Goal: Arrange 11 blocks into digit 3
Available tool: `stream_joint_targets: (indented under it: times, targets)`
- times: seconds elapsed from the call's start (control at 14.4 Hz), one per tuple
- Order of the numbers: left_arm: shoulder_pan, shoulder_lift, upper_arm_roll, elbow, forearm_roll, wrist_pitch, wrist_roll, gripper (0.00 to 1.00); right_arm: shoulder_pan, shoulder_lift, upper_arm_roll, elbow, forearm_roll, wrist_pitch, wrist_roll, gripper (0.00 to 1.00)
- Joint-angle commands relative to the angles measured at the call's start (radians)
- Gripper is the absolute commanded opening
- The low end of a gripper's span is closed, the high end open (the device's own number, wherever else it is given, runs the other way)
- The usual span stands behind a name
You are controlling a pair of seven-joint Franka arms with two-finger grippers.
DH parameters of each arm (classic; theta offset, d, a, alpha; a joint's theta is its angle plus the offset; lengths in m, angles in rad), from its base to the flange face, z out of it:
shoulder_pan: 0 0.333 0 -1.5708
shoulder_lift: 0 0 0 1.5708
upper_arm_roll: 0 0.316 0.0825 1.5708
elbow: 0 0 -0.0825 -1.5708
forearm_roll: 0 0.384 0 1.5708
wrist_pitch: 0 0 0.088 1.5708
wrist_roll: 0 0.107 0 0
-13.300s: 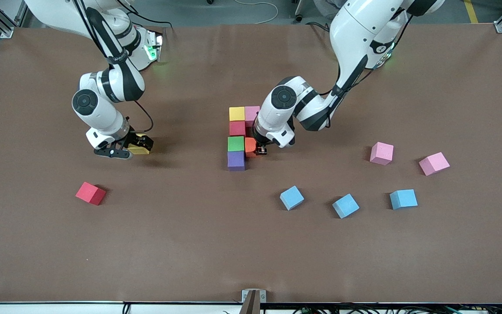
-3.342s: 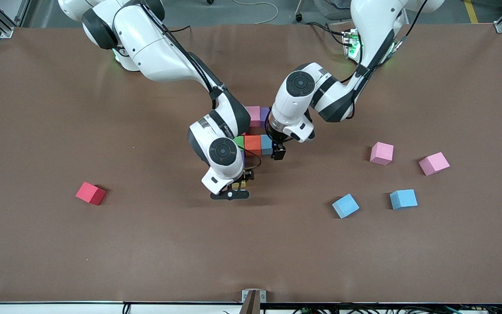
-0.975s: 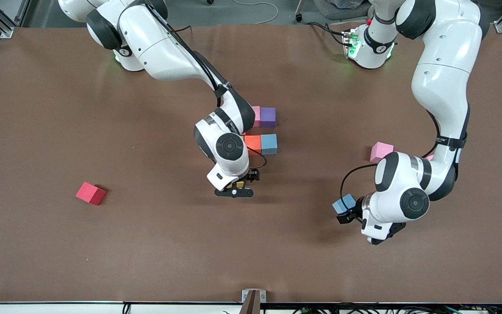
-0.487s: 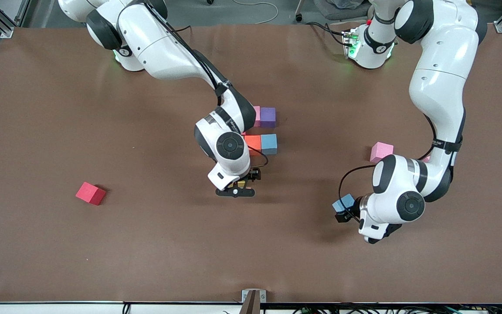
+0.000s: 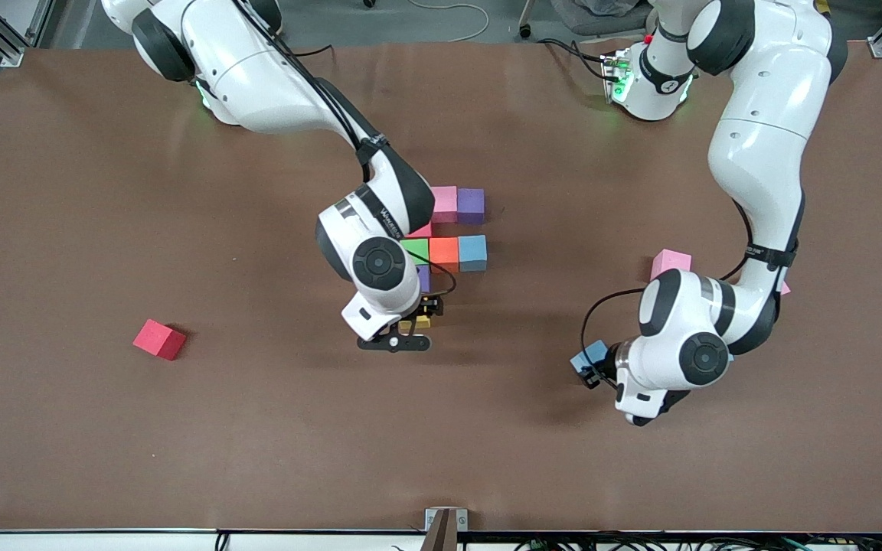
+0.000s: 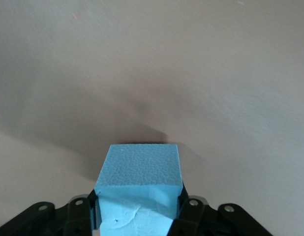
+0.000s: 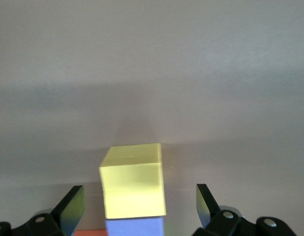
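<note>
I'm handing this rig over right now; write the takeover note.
Left gripper: shut on a light blue foam cube, at the table near its own end.
Right gripper: open, raised clear above the yellow foam cube just set against the purple cube.
Done: pink, purple, green, orange, light blue cubes grouped mid-table.
Left: carry the held cube in, finish the figure; a red cube and a pink cube lie loose.

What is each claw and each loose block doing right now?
left gripper: shut on a light blue block.
right gripper: open, fingers apart, up above the yellow block, not touching it.
yellow block: resting against a purple block.
red block: lying alone on the table.
</note>
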Motion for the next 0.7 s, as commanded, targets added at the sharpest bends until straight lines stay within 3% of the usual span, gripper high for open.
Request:
stream_joint_targets:
  times: [0.0, 0.28, 0.63]
  targets:
    - [-0.073, -0.047, 0.006, -0.002, -0.013, -0.01, -0.193, 0.15, -0.067, -0.071, 0.014, -0.016, 0.013, -0.086, -0.103, 1.0]
    - [-0.181, -0.059, 0.008, -0.004, -0.007, -0.008, -0.523, 0.17, -0.188, -0.176, 0.013, -0.044, 0.013, -0.194, -0.327, 1.0]
    - [-0.268, -0.055, 0.008, -0.004, -0.007, 0.067, -0.937, 0.14, -0.4, -0.291, 0.01, -0.105, 0.001, -0.31, -0.394, 1.0]
